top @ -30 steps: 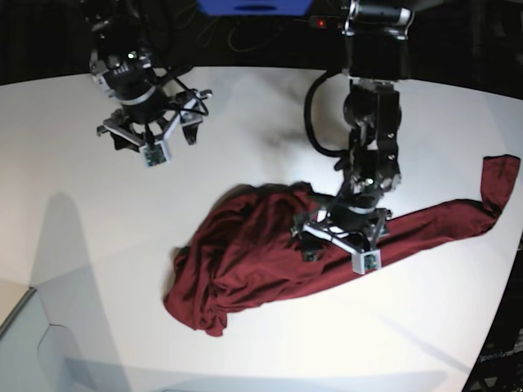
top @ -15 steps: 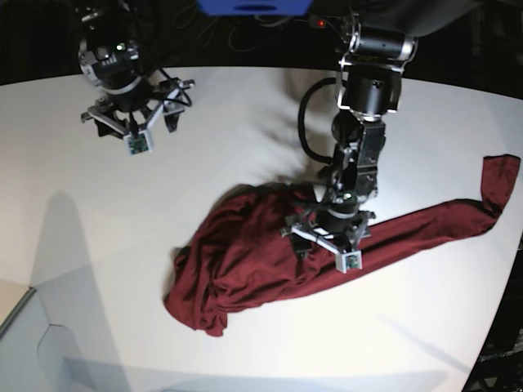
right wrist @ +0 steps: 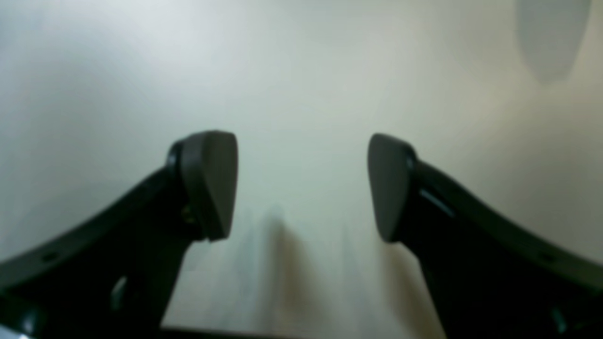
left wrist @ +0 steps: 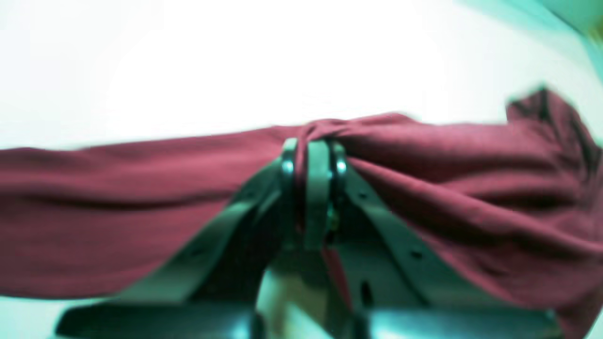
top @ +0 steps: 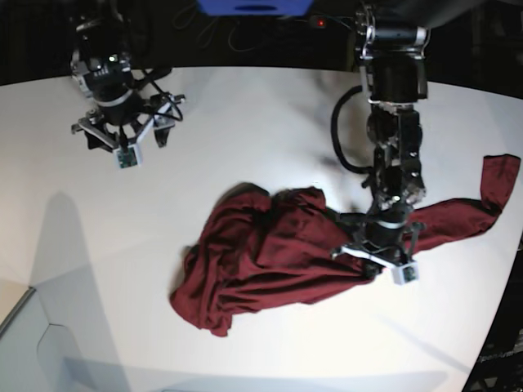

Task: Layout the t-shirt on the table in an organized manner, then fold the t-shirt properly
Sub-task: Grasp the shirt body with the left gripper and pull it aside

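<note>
base view: one t-shirt (top: 261, 253), two tools.

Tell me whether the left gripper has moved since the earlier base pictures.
Yes. The left gripper, pinching the dark maroon knit t-shirt, shifted rightward toward the white table's right edge.

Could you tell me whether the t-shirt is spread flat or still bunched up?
Bunched up: the t-shirt lies in a crumpled heap with one sleeve trailing, and the left pincer pinches a gathered fold.

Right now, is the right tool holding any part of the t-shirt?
No, the right tool is open above bare table, far from the t-shirt.
</note>
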`<state>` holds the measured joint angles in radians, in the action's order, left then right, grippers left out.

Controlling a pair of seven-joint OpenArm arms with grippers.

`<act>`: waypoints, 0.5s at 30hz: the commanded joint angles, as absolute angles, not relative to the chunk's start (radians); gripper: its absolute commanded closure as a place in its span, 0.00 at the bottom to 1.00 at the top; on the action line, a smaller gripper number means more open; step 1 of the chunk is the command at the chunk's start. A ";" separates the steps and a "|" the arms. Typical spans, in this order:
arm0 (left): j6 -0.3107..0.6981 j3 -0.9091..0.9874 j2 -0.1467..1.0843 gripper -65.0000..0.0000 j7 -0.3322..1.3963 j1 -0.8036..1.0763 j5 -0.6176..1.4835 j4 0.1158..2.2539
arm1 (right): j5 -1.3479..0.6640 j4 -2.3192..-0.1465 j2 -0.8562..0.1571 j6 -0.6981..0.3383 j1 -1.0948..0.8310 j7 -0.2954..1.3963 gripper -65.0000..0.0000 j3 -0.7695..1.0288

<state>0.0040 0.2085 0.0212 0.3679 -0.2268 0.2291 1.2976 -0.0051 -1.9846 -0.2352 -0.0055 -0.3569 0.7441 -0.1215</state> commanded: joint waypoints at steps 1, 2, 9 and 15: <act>0.005 0.242 0.041 0.99 0.363 -0.249 0.228 1.372 | -0.001 -2.003 -0.242 -0.007 -0.348 0.719 0.33 -0.117; 0.007 0.274 0.051 0.99 0.387 -0.246 0.228 1.415 | -0.002 -2.003 -0.242 -0.007 -0.337 0.719 0.33 -0.119; 0.010 0.444 0.142 0.99 0.486 -0.262 0.228 1.500 | -0.005 -2.003 -0.225 -0.007 -0.225 0.722 0.33 -0.120; 0.012 0.446 0.156 0.99 0.527 -0.229 0.228 1.521 | -0.005 -2.003 -0.191 -0.027 -0.160 0.723 0.32 -0.163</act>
<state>0.0063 0.4435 0.1467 0.5491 -0.2165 0.2253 1.4960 0.0010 -1.9850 -0.1886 -0.0212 -0.1749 0.7490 -0.1608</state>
